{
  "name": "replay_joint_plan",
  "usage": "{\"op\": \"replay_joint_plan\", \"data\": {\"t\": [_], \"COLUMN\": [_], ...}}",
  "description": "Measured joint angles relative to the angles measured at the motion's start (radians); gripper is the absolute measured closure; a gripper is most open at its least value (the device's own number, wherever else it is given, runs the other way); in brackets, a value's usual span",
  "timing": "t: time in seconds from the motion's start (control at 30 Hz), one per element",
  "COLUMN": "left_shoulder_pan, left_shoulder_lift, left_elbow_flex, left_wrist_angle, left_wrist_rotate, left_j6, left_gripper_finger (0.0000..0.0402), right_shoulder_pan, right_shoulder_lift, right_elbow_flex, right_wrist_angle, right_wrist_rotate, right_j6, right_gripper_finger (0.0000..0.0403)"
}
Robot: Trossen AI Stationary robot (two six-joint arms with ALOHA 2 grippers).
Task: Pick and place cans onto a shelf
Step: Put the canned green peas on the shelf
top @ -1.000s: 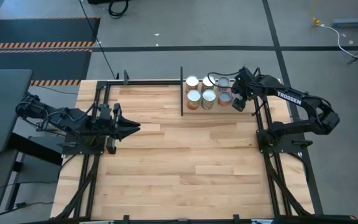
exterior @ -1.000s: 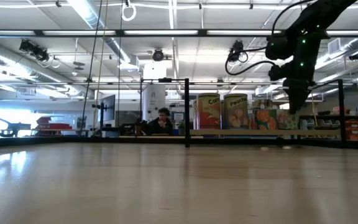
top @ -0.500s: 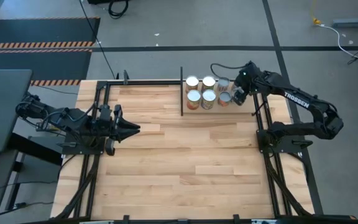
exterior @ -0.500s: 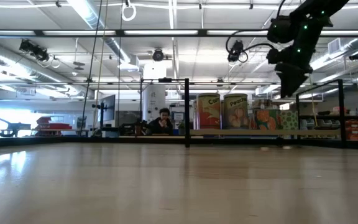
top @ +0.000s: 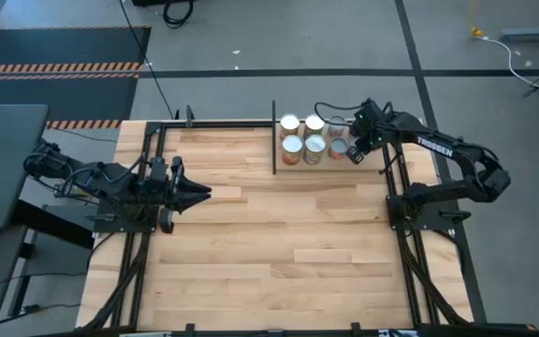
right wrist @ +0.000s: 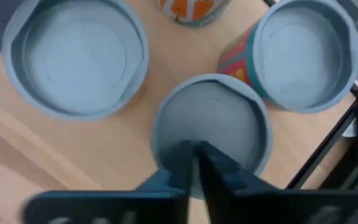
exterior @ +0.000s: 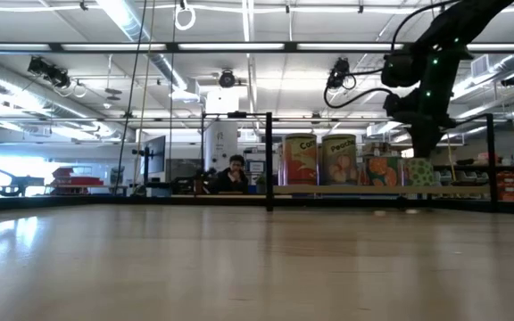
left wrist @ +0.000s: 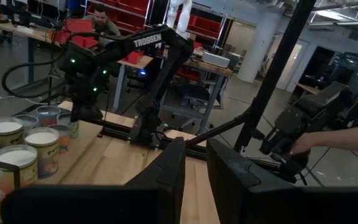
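Several cans with silver tops point(top: 313, 136) stand in two rows on the small light-wood shelf point(top: 318, 167) with black posts at the table's far side. They also show in the low view point(exterior: 337, 160) and the left wrist view point(left wrist: 23, 143). My right gripper point(top: 356, 146) is shut and points down over the top of the rightmost can point(right wrist: 211, 121), which has a green label in the low view point(exterior: 418, 172). My left gripper point(top: 202, 192) waits at the table's left edge, its fingers point(left wrist: 166, 171) a narrow gap apart, holding nothing. My right gripper's shut fingertips point(right wrist: 185, 158) point down from above over the near rim of the can's top point(right wrist: 211, 121). The can stands upright on the shelf. I cannot tell whether the fingertips touch it.
Two more cans point(right wrist: 76, 59) point(right wrist: 306, 53) stand close on either side of the one below my right gripper. A tall black post point(top: 274, 139) marks the shelf's left end. A person sits beyond the table point(exterior: 232, 174). A hand holds a device at the side point(left wrist: 347, 140).
My right gripper has gone up from the cans and then come down again over the rightmost can, and has closed. The cans have stayed where they were.
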Motion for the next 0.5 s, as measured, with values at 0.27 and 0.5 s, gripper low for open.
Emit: {"op": "replay_joint_plan", "data": {"t": [0.27, 0.5], "left_shoulder_pan": [0.0, 0.0], "left_shoulder_lift": [-0.006, -0.007], "left_elbow_flex": [0.0, 0.0], "left_wrist_angle": [0.001, 0.011], "left_wrist_rotate": [0.0, -0.012], "left_j6": [0.022, 0.026], "left_gripper_finger": [0.0331, 0.0331], "right_shoulder_pan": [0.0, 0.0], "right_shoulder_lift": [-0.018, -0.018], "right_elbow_flex": [-0.002, -0.002], "right_wrist_angle": [-0.046, -0.065], "right_wrist_rotate": [-0.003, -0.005], "right_j6": [0.004, 0.008], "right_gripper_finger": [0.0372, 0.0395]}}
